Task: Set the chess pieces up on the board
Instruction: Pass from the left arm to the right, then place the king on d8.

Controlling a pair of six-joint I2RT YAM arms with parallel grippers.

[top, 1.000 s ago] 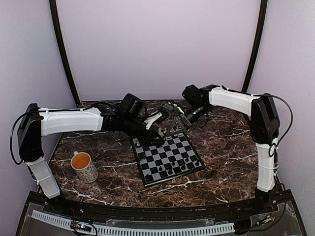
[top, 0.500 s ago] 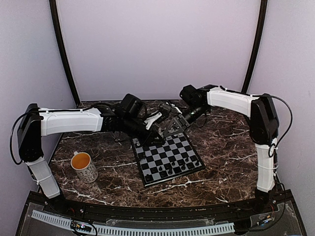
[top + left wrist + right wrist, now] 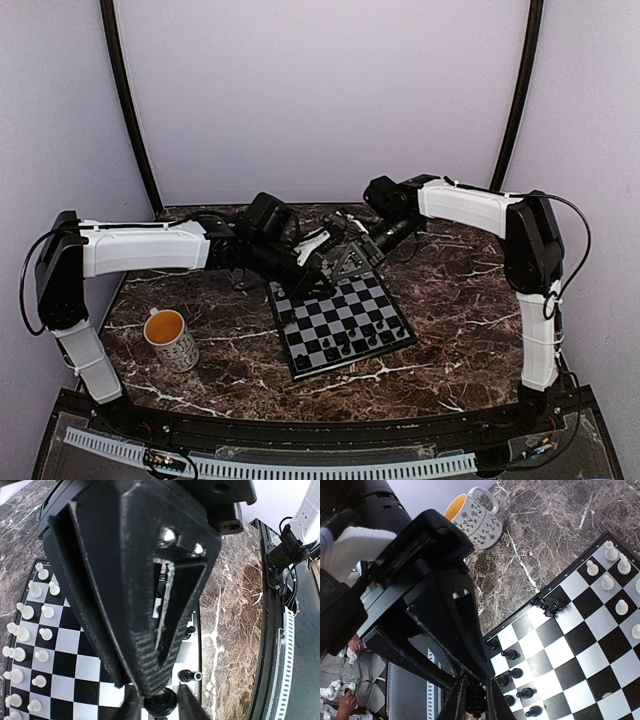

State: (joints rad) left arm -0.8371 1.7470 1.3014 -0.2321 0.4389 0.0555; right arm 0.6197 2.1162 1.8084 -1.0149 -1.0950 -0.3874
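The board [image 3: 345, 312] lies at the table's middle, and both grippers hang over its far edge. My left gripper [image 3: 162, 706] [image 3: 320, 272] is starting to open around a black chess piece [image 3: 160, 703] held low over the board's [image 3: 65, 666] edge squares. My right gripper [image 3: 474, 701] [image 3: 352, 262] is shut on the same black piece [image 3: 475, 699], its fingers pressed to both sides. Black pieces [image 3: 516, 673] stand in two rows near it on the board [image 3: 600, 645], and one dark cluster [image 3: 550, 605] lies toppled. White pieces [image 3: 31, 630] [image 3: 610, 575] stand in rows on the opposite side.
A flower-patterned mug [image 3: 172, 340] [image 3: 476, 517] with a yellow inside stands left of the board on the dark marble tabletop [image 3: 460, 300]. The two arms meet closely above the board's far corner, fingers nearly crossing.
My right gripper has closed from open onto a black piece, and its arm has shifted slightly left. The left gripper is starting to open and has barely moved.
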